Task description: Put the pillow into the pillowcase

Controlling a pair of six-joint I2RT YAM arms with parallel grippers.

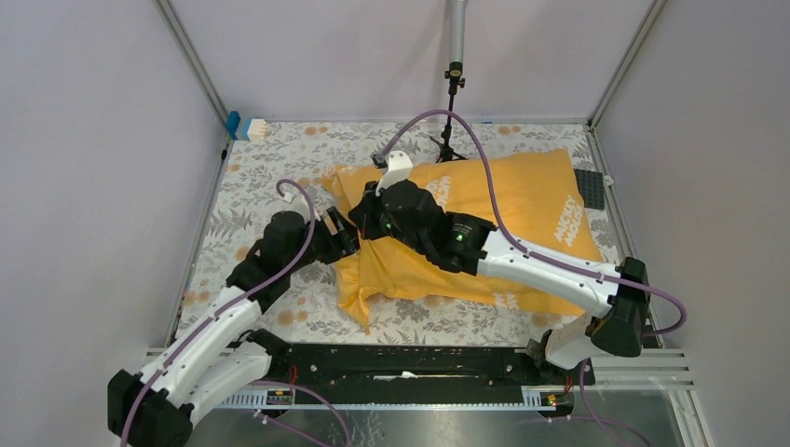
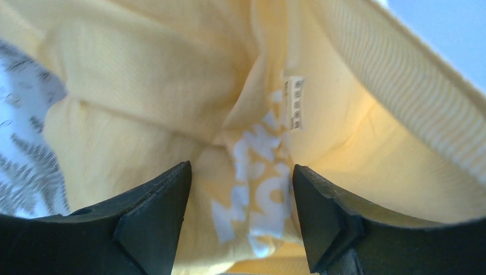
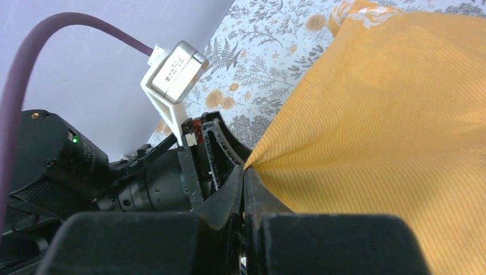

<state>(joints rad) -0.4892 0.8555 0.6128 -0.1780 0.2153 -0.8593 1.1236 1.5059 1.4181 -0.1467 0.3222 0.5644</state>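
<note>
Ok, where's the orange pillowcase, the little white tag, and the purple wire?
pillowcase [image 1: 540,186]: top view, on its plain orange upper side.
white tag [image 2: 296,103]: left wrist view, middle of the sewn-in label.
purple wire [image 3: 69,19]: right wrist view, top of its curve.

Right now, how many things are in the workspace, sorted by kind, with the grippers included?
Orange-yellow pillowcase: 1
Grippers: 2, the left gripper and the right gripper
Floral tablecloth: 1
Black stand: 1
Blue-and-white block: 1
Dark gridded pad: 1
Total: 7
</note>
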